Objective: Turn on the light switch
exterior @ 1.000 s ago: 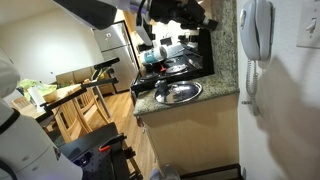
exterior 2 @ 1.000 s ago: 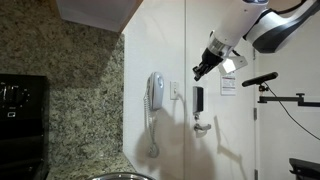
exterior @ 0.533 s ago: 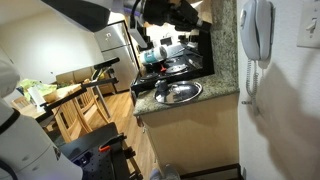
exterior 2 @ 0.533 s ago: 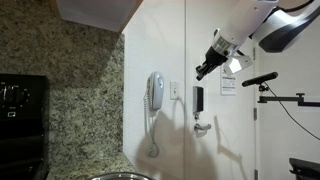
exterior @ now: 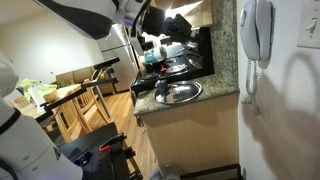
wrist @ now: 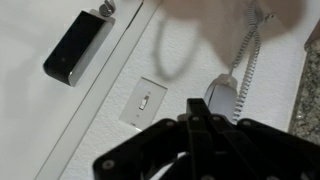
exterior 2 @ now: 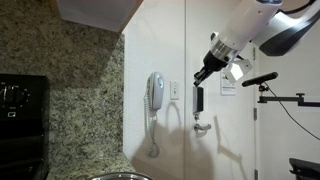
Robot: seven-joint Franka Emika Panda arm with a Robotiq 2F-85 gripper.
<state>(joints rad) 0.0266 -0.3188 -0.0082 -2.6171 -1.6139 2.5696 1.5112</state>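
The light switch (wrist: pixel 145 103) is a small off-white plate with a toggle on the white wall. It sits between a white wall phone (wrist: pixel 222 96) and a black box (wrist: pixel 78 47) in the wrist view. In an exterior view the switch (exterior 2: pixel 174 90) is just beside the phone (exterior 2: pixel 155 92). It also shows at the edge of an exterior view (exterior: pixel 309 34). My gripper (wrist: pixel 195 105) has its fingers shut together and empty. It hangs in the air off the wall, above and beside the switch (exterior 2: pixel 201 74), not touching it.
The phone's coiled cord (wrist: pixel 246 58) dangles below the handset. A granite backsplash (exterior 2: pixel 60 90) and a stove (exterior 2: pixel 18 105) are beside the wall. A pot lid sits on the counter, with a camera stand (exterior 2: pixel 268 82) nearby.
The arm has shifted slightly, and the gripper tip has dropped a little and moved away from the wall near the black box. The fingers stay shut.
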